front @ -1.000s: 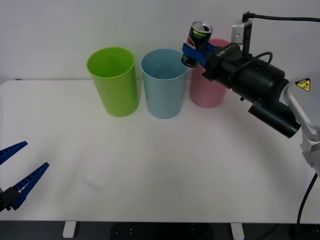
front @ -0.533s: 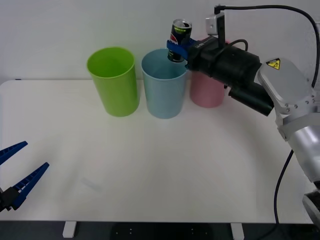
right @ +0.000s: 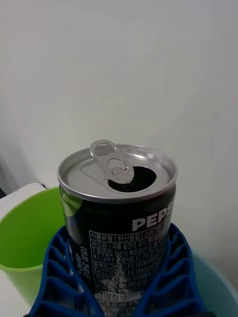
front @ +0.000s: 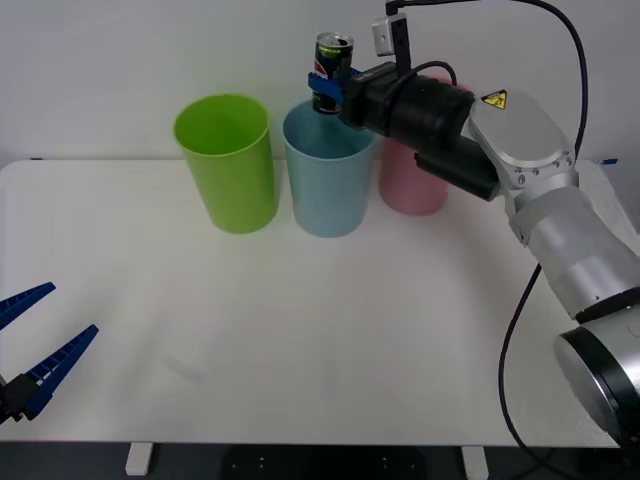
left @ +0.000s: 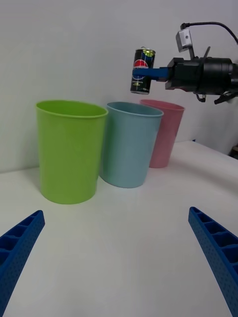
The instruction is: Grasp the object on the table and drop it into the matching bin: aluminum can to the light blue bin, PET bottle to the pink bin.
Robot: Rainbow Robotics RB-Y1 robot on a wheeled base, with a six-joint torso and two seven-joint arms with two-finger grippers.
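My right gripper (front: pixel 327 88) is shut on the aluminum can (front: pixel 332 66), a small dark can with a silver top and pull-tab (right: pixel 115 166), held upright in the air above the light blue bin (front: pixel 329 170). In the left wrist view the aluminum can (left: pixel 142 72) hangs over the far rim of the light blue bin (left: pixel 130 143). The pink bin (front: pixel 412 185) stands to the right, partly hidden by my right arm. My left gripper (front: pixel 35 345) is open, well above the table's near left edge.
A lime green bin (front: pixel 228 160) stands left of the light blue one, all three in a row at the back of the white table (front: pixel 330 350). A white wall rises behind them.
My right arm has carried the can leftward, from beside the pink bin to above the light blue bin. The left arm has not moved.
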